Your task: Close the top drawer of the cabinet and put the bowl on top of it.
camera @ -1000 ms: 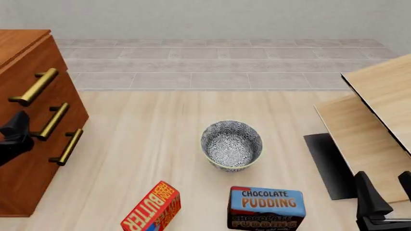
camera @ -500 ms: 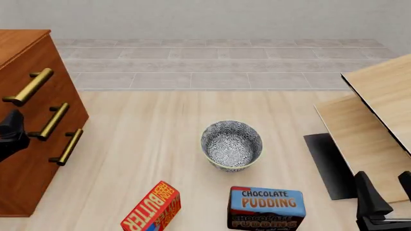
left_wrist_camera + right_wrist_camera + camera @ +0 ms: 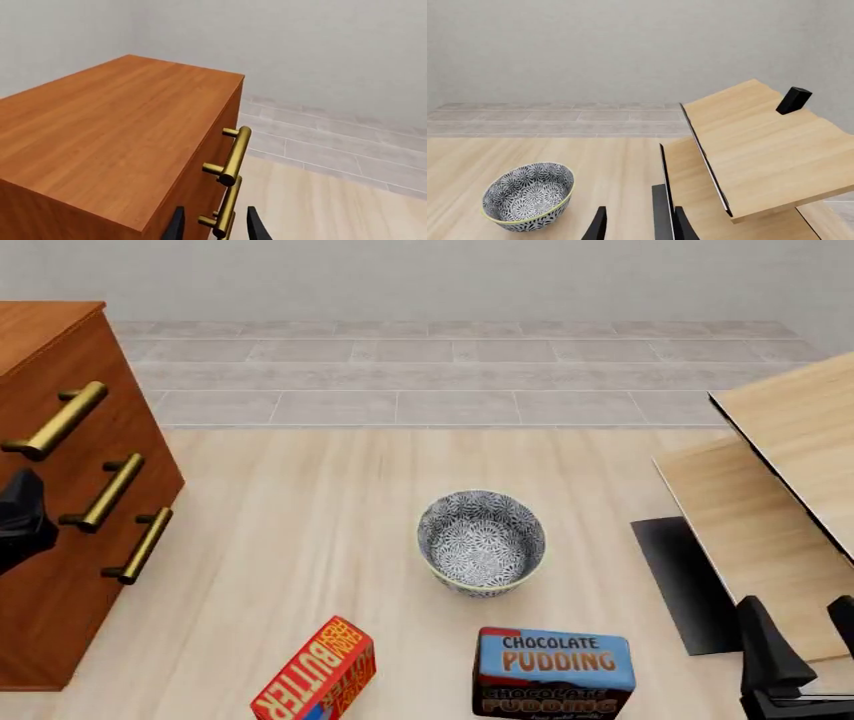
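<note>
The reddish-brown cabinet [image 3: 54, 590] stands at the left, and its flat top [image 3: 120, 130] fills the left wrist view. The top drawer [image 3: 118, 370] looks pushed in almost flush, its brass handle [image 3: 54, 420] sticking out. My left gripper [image 3: 24, 502] hovers open just in front of the drawer fronts, below that handle; in its own view the left gripper [image 3: 215, 227] frames the middle handle without holding it. The patterned bowl [image 3: 481, 540] sits upright on the floor-like surface at centre, also seen as the bowl [image 3: 527, 195]. My right gripper [image 3: 801, 632] rests open at the lower right, far from the bowl.
A red butter box [image 3: 318, 672] and a blue chocolate pudding box [image 3: 554, 672] lie near the front edge, below the bowl. Pale wooden boards [image 3: 787, 440] rise at the right over a dark mat [image 3: 681, 580]. A small black block [image 3: 794, 100] sits on the upper board.
The top drawer's handle has moved left, toward the cabinet body, as the drawer slid in. My left gripper has shifted slightly left with it. The right arm and bowl are unmoved.
</note>
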Controlling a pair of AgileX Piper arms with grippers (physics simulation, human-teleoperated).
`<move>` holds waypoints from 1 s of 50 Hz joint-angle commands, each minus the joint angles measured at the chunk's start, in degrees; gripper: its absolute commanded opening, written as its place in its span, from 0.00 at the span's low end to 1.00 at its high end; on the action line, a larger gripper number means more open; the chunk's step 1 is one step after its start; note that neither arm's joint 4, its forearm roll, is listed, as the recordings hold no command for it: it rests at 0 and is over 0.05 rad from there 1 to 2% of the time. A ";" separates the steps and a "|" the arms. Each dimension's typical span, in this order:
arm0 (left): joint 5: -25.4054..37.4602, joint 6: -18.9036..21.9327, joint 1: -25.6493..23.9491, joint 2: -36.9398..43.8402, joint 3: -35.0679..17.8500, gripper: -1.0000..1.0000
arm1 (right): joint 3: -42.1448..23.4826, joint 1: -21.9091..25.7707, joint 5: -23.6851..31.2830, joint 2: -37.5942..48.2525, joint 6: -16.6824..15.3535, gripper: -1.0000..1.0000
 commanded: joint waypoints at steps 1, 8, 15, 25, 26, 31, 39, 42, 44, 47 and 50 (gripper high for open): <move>0.02 2.29 0.71 0.83 0.52 1.00 | -0.05 0.00 0.37 -0.34 0.02 1.00; 0.44 2.12 -2.44 0.70 1.04 1.00 | -0.05 0.01 0.37 -0.37 0.00 1.00; 2.14 1.83 -6.38 -1.61 1.06 1.00 | -0.05 0.00 0.37 -0.35 0.02 1.00; 5.78 2.02 -11.26 -4.74 0.79 1.00 | -0.05 0.00 0.37 -0.35 0.02 1.00; 5.90 2.00 -11.69 -4.72 0.78 1.00 | -0.05 0.00 0.37 -0.35 0.01 1.00; 6.63 2.50 -13.48 -5.68 0.91 1.00 | -0.05 0.01 0.36 -0.34 0.01 1.00; 8.41 4.83 -17.89 -8.67 0.64 1.00 | -0.05 0.00 0.37 -0.36 0.00 1.00; 9.20 4.04 -19.02 -8.54 0.92 1.00 | -0.05 0.00 0.37 -0.36 0.03 1.00; 9.62 3.98 -19.77 -8.49 0.83 1.00 | -0.05 0.00 0.36 -0.33 0.01 1.00; 10.21 5.13 -22.66 -8.62 0.00 1.00 | -0.05 0.01 0.37 -0.35 0.00 1.00; 11.12 4.11 -24.04 -7.67 -0.75 1.00 | -0.05 0.00 0.37 -0.36 0.01 1.00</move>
